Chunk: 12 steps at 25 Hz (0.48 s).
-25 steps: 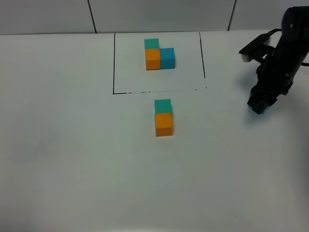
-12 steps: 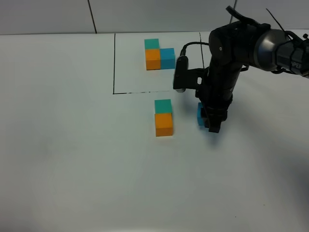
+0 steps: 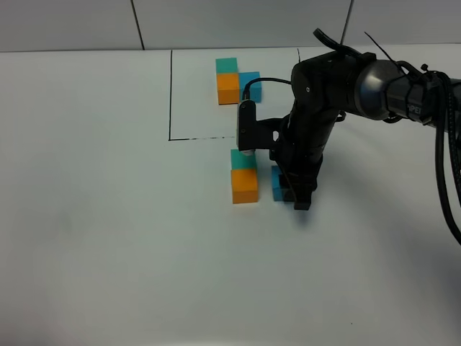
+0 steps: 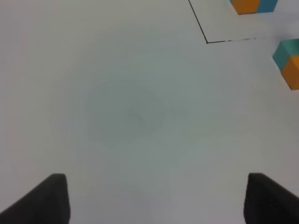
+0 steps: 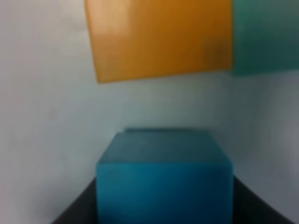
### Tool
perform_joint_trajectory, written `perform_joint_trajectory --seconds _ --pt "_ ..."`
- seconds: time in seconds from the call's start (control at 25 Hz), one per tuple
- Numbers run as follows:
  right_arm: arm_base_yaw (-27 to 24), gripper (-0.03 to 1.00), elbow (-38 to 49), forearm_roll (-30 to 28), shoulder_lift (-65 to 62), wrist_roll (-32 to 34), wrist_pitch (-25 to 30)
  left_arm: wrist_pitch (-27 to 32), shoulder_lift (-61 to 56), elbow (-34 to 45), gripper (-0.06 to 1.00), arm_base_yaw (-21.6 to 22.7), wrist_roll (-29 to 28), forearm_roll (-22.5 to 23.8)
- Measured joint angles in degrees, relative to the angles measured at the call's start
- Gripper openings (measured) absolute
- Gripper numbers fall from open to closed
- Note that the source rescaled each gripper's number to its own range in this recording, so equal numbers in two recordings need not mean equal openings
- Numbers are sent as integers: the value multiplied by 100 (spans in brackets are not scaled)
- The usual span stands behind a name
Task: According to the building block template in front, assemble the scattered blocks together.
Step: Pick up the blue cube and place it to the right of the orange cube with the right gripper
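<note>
The building block template (image 3: 227,88) lies inside the black drawn rectangle at the back: teal over orange, with blue on the orange's right. In front of the rectangle the scattered teal block (image 3: 243,160) touches the orange block (image 3: 244,185). My right gripper (image 3: 292,190) is shut on the blue block (image 3: 277,184) and holds it just right of the orange one, a small gap apart. The right wrist view shows the blue block (image 5: 164,175) close up, facing the orange block (image 5: 159,37) and the teal block (image 5: 266,37). My left gripper (image 4: 156,200) is open over bare table.
The black rectangle line (image 3: 170,94) frames the template on the white table (image 3: 108,216). My right arm (image 3: 338,79) and its cable reach across the rectangle's right side. The left wrist view catches the teal and orange pair (image 4: 287,63) at its edge.
My right arm has swung in from the far right, carrying the blue block leftward to just beside the orange block. The teal and orange pair stayed put.
</note>
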Motion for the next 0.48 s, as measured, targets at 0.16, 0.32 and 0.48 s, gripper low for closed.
perform_joint_trajectory --seconds 0.16,0.32,0.48 --pt "40 2 0 75 23 -42 -165 0 0 0 69 0 0 0" --pt "40 2 0 232 115 -59 -164 0 0 0 69 0 0 0" --pt "47 2 0 326 199 -118 -170 0 0 0 69 0 0 0"
